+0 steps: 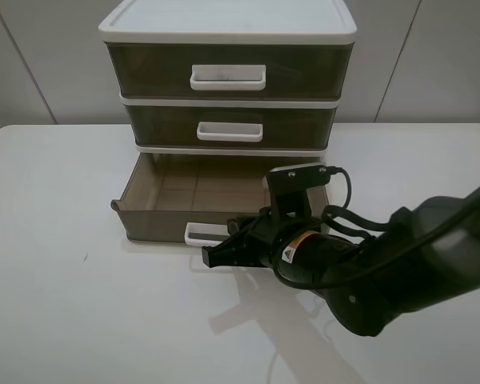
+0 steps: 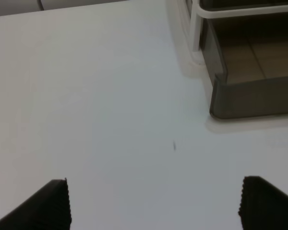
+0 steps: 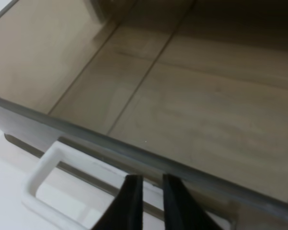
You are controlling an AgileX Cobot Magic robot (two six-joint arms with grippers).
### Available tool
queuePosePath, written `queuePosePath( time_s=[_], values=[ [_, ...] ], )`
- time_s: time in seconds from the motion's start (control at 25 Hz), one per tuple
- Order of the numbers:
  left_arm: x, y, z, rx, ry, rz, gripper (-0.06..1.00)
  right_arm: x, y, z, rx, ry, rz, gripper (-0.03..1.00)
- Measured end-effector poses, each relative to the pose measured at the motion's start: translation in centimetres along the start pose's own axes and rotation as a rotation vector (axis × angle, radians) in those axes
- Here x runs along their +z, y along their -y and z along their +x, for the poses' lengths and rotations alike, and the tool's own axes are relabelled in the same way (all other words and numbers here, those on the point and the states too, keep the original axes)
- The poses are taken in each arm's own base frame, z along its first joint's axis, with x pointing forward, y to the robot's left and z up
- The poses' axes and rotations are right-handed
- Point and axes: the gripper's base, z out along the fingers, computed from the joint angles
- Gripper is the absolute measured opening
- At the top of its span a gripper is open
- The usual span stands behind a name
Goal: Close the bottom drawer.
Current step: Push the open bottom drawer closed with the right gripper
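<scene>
The bottom drawer [image 1: 156, 214] is sitting pulled out on the table [image 1: 64, 304], its long front running side to side. The right gripper [image 1: 216, 256], nearer, fingers nearly pressed together and empty, is hovering just before the white handle [image 1: 204, 234]. The left gripper [image 2: 153, 191] is hanging spread wide, off the drawer's corner. The 2 drawers above [image 1: 228, 100] are sitting shut.

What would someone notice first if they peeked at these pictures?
Probably the bottom drawer, pulled far out of the cabinet at the back of the white table and looking empty, while the middle drawer and top drawer are shut. Next, the big black right gripper, right at that drawer's white handle, fingers nearly together.
</scene>
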Motion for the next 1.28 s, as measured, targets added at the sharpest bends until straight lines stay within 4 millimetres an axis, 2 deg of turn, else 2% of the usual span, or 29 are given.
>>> queuePosePath(
  time_s=[0.36,0.92,1.28],
  values=[
    [0.0,0.0,0.0,0.0,0.0,0.0,0.72,0.3,0.1,-0.5,0.03,0.055,0.021,0.02],
    [0.0,0.0,0.0,0.0,0.0,0.0,0.72,3.0,-0.8,-0.7,0.039,0.082,0.018,0.02],
    [0.0,0.0,0.0,0.0,0.0,0.0,0.72,3.7,-0.1,-0.2,0.07,0.14,0.066,0.02]
  ],
)
